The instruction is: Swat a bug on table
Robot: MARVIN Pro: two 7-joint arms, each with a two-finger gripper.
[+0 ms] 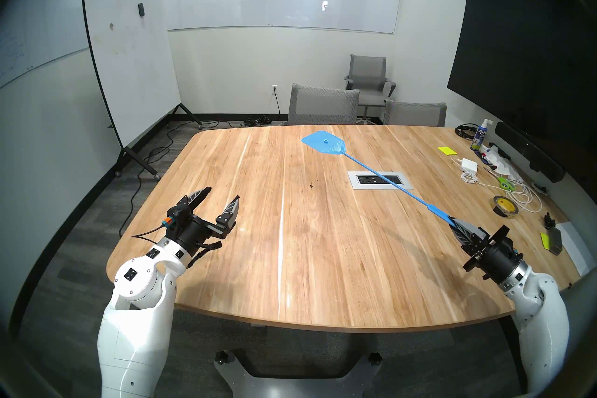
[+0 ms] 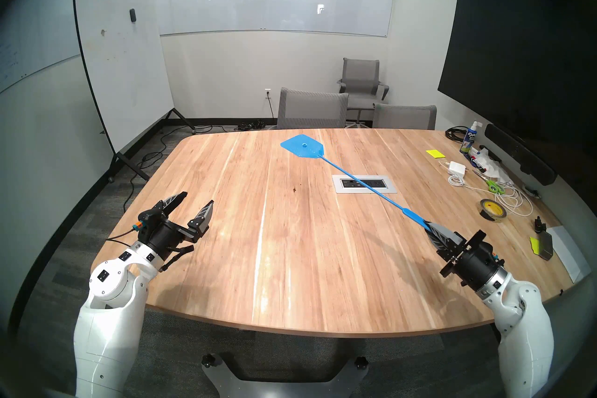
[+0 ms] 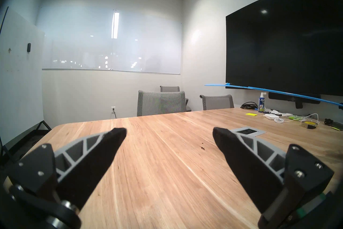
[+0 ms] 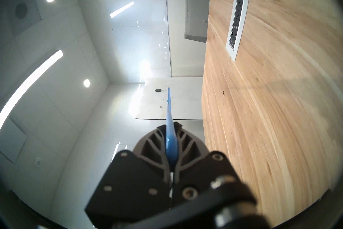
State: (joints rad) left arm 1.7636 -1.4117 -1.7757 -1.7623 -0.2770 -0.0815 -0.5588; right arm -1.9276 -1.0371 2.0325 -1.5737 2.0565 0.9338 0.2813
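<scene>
The bug [image 1: 311, 185] is a tiny dark speck on the wooden table [image 1: 290, 258], left of the outlet panel; it also shows in the other head view [image 2: 294, 190], the left wrist view [image 3: 202, 147] and the right wrist view [image 4: 223, 93]. My right gripper [image 1: 454, 224] is shut on the handle of a blue fly swatter [image 1: 326, 142], held raised above the table with its head beyond and to the right of the bug. In the right wrist view the swatter [image 4: 169, 130] shows edge-on. My left gripper [image 1: 223, 197] is open and empty over the table's near left part.
A silver outlet panel [image 1: 379, 180] is inset mid-table. Clutter lies along the right side: tape roll [image 1: 505, 206], green scissors [image 1: 505, 184], white charger and cable [image 1: 470, 166], spray bottle [image 1: 478, 137], sticky notes. Grey chairs [image 1: 323, 105] stand at the far edge.
</scene>
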